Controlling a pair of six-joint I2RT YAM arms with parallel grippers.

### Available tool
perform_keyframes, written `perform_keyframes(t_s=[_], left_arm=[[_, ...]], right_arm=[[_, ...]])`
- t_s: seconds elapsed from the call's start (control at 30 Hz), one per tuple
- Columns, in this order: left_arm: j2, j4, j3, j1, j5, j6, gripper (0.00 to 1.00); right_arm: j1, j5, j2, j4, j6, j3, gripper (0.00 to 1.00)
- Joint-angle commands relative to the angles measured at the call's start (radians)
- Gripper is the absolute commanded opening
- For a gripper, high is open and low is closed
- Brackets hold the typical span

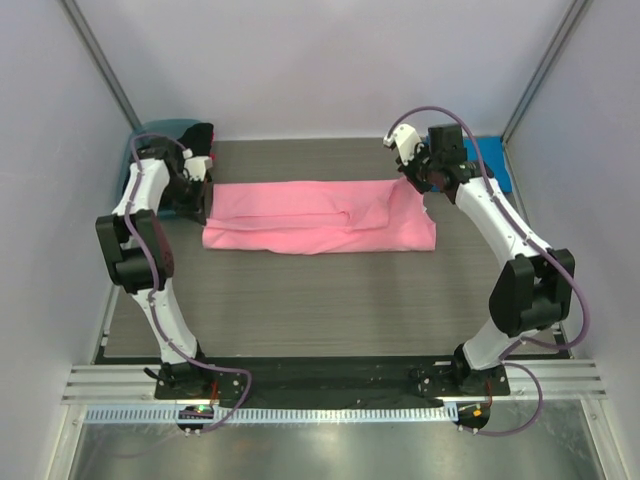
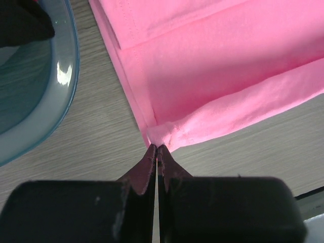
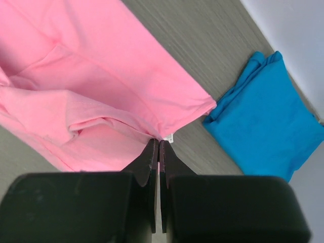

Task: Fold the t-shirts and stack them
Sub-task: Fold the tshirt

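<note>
Table (image 1: 320,310): grey wood-grain top, lying bare on the near side between the two arm bases and the cloth.
Left gripper (image 2: 157,148): jaws are pressing together, with no gap showing, and are pinching the bunched near-left corner of the pink cloth at their tips.
Right gripper (image 3: 159,143): jaws are likewise pressing tight together and are nipping the cloth's right-hand edge, just beside a small white tag (image 3: 169,136).
Pink t-shirt (image 1: 320,215): is lying mid-table as a long, partly folded band, with its long axis running left to right across the table. Each arm is holding the end on its own side.
Relation for the next move: the cloth is stretching away from each gripper toward the other, so neither arm is nearer to the whole. A fold across the short way would, by my judgement, need one end carried along that axis toward the other.
Risk: the upper layer is lying loose and rumpled toward the right end, and it is likely to slip if the two ends are lifted unevenly.
Blue t-shirt (image 3: 266,114): is sitting already folded at the far right corner, apart from the pink one and nearest the right arm.
Teal tub (image 2: 61,101): is standing at the far left corner, just beside the left gripper and clear of the cloth.
</note>
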Motion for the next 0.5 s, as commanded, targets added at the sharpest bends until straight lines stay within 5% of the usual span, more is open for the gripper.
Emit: perform_keyframes(t_s=[0.0,0.47], left_arm=[[0.010,-0.007,0.038,0.000,0.005,-0.016,0.01],[0.052,0.017,0.077,0.000,0.001,-0.057,0.00]], right_arm=[[-0.006,0.017,0.040,0.061,0.026,0.087,0.01],[-0.024,0.054,0.249,0.103,0.050,0.245,0.01]])
